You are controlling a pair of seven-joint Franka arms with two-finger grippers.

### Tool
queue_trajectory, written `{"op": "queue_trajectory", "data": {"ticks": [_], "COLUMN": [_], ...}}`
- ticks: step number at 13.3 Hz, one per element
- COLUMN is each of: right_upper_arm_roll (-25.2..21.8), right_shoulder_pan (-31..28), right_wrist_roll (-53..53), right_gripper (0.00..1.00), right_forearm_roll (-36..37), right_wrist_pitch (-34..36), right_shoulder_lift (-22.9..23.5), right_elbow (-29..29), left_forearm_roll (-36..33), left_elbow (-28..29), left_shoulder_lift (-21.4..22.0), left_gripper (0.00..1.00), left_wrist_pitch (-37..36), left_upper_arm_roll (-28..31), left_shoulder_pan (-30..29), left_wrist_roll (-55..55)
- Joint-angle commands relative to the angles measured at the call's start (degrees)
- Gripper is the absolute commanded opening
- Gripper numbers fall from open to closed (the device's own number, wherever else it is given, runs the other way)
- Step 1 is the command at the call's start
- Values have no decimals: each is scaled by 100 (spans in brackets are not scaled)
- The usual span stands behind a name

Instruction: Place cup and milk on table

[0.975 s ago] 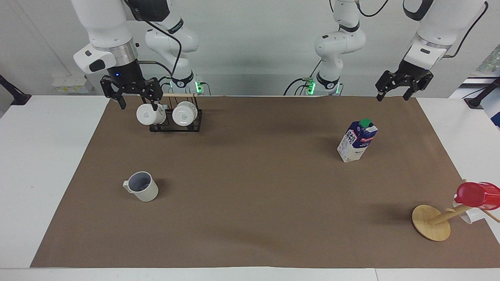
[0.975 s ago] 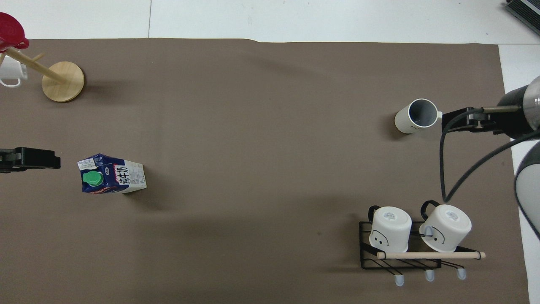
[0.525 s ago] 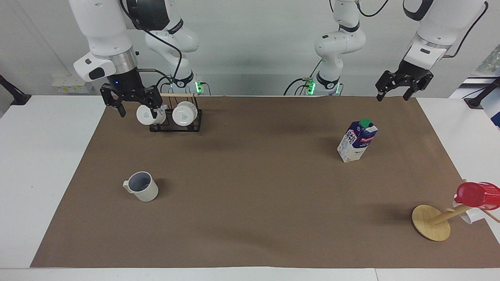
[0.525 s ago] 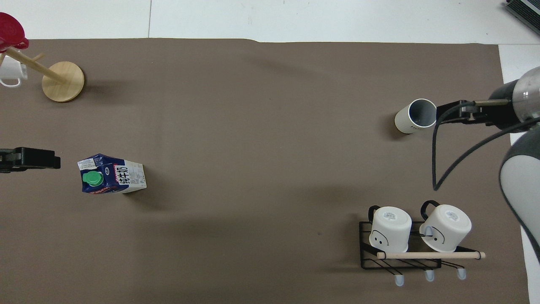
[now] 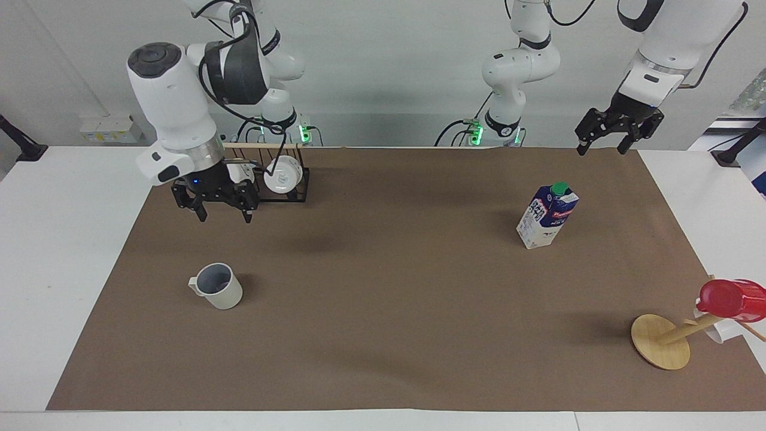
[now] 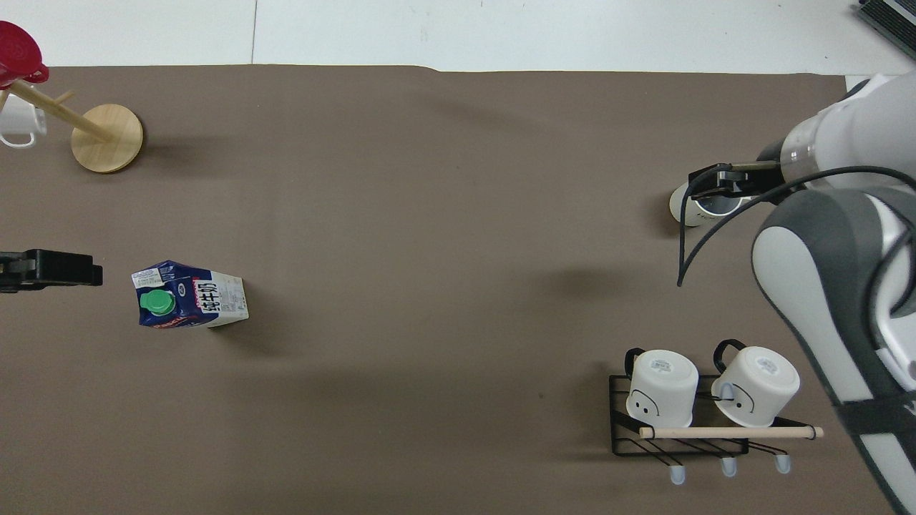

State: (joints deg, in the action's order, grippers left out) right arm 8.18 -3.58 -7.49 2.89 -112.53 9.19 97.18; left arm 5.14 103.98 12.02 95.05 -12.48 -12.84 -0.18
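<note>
Now reaching: right gripper [image 5: 221,209] spread wide, empty, up in the air above cup [image 5: 219,285].
Could tip cup if lowered off-centre onto rim; milk [image 5: 547,216] upright toward left arm's end; left gripper [image 5: 604,140] waiting, open.

- black wire rack [image 6: 680,436] near the robots, toward the right arm's end; two white mugs [image 6: 662,386] lie on it, bottoms up; a wooden rod [image 6: 730,433] crosses it
- wooden stand [image 5: 660,341] toward the left arm's end; red cup [image 5: 730,299] on it, a white mug [image 6: 18,127] beside
</note>
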Motion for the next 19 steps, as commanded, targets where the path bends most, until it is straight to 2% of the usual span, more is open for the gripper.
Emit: {"op": "queue_trajectory", "data": {"ticks": [1,9,14,15,16,17,18,19], "right_upper_arm_roll": [-9,-18,-18,-18,-18,-18,-18,-18], "right_shoulder_pan": [-37,-231,-283,-292,-301,-292,-292,-301], "right_wrist_roll": [186,441,424,458,467,441,432,406], "right_gripper": [100,100,100,81,36,8,0,0], "right_forearm_roll": [-70,27,27,27,36,36,36,36], "right_wrist_pitch": [-750,-2009,-2036,-2036,-2036,-2036,-2027,-2019], "right_shoulder_lift": [109,900,1138,1199,1234,1235,1235,1235], "right_elbow": [485,618,618,627,627,618,618,618], "left_forearm_roll": [-119,-119,-101,-101,-101,-101,-101,-101], "left_elbow": [-89,-89,-71,-71,-71,-63,-62,-54], "left_shoulder_lift": [-16,-7,2,2,2,2,2,2], "left_gripper": [100,100,100,100,100,100,100,100], "left_wrist_pitch": [-109,-197,-136,-110,-109,-109,-109,-118], "left_upper_arm_roll": [-17,0,-35,-35,-35,-35,-35,-35], "left_shoulder_pan": [-8,-17,71,71,62,45,45,45], "left_wrist_roll": [-70,-79,-132,-132,-132,-97,-88,-88]}}
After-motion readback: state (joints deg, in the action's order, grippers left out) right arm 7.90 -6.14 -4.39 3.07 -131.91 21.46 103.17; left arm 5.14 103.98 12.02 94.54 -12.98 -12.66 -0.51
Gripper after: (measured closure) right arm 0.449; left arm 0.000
